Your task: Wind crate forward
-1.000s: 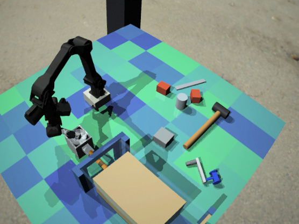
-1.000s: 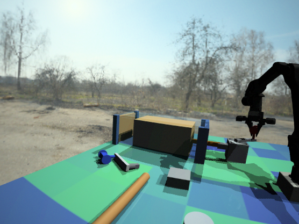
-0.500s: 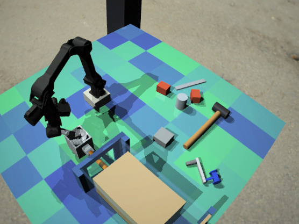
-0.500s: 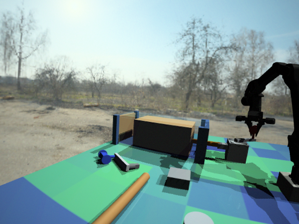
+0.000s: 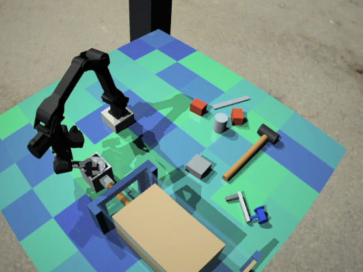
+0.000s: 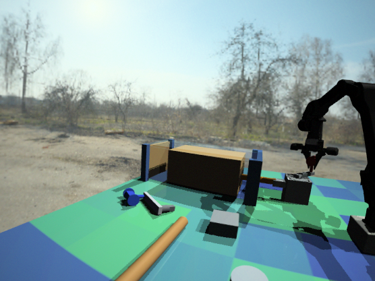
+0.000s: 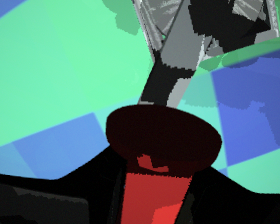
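My gripper (image 5: 64, 164) (image 6: 311, 166) (image 7: 146, 140) is shut on the red knob (image 6: 312, 161) (image 7: 162, 137) of a winch handle, beside and above the winch. The handle's grey arm (image 5: 78, 164) (image 7: 181, 47) reaches from the knob over the top of the winch (image 5: 98, 181) (image 6: 297, 193); its key and the round hole cannot be made out. An orange strap (image 5: 123, 199) (image 6: 268, 179) runs from the winch through the blue steel frame (image 5: 121, 184) (image 6: 253, 182). The tan crate (image 5: 170, 226) (image 6: 206, 170) sits flat behind the frame, with a short gap between.
A second crank (image 5: 243, 207) (image 6: 152, 203) with a blue knob lies beside the cubby. A grey block (image 5: 198, 166) (image 6: 224, 217), a hammer (image 5: 246, 157) (image 6: 155, 246), a grey cylinder (image 5: 220, 123), two red blocks (image 5: 198, 107) (image 5: 237, 116) and a flat bar (image 5: 232, 102) are also on the bench.
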